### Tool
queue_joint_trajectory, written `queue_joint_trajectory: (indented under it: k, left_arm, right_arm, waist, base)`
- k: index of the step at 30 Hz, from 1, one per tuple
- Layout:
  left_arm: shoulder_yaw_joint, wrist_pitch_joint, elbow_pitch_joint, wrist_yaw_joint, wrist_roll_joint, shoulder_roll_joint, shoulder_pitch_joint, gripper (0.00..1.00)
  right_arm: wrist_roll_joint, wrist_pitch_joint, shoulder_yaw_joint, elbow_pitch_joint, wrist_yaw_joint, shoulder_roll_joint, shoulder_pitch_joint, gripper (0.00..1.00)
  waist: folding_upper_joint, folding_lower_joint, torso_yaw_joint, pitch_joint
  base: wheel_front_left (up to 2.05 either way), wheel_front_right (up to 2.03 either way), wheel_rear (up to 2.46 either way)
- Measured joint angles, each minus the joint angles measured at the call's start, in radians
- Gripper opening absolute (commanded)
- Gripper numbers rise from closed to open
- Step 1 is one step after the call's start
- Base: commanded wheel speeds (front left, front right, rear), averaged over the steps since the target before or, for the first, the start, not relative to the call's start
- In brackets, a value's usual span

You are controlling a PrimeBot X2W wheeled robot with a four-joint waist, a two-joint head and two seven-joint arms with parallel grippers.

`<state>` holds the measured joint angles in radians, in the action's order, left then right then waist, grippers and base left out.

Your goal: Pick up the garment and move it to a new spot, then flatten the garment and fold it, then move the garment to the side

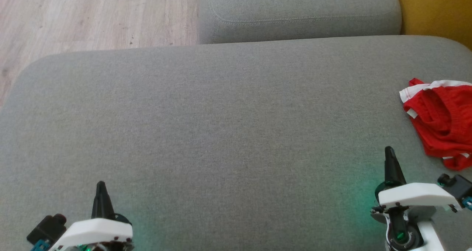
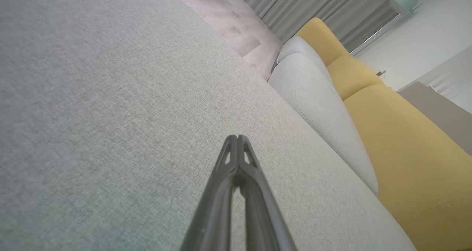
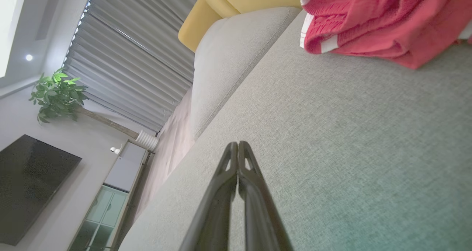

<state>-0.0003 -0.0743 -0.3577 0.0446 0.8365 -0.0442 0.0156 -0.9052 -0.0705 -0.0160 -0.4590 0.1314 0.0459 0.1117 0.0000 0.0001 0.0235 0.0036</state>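
The left gripper (image 1: 100, 186) rests closed over bare grey cushion (image 1: 221, 133), far from the work. The right gripper (image 1: 389, 151), fingers pressed together too, is nearer (clearly): the crumpled red garment (image 1: 440, 122) lies just beyond and rightward.

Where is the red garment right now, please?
In the head view, the red garment lies crumpled on the grey cushion at the frame's right edge, beyond the right claw.
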Motion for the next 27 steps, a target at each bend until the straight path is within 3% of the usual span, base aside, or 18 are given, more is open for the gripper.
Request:
queue_joint_trajectory:
  k: [27]
  left_arm:
    - [0.033, 0.075, 0.032, 0.033, 0.325, 0.000, 0.009, 0.00]
  right_arm:
    - [-0.294, 0.072, -0.052, 0.072, 0.000, 0.000, -0.004, 0.00]
  waist:
    - [0.0000, 0.0000, -0.010, 0.000]
  base:
    - [0.00, 0.00, 0.00]
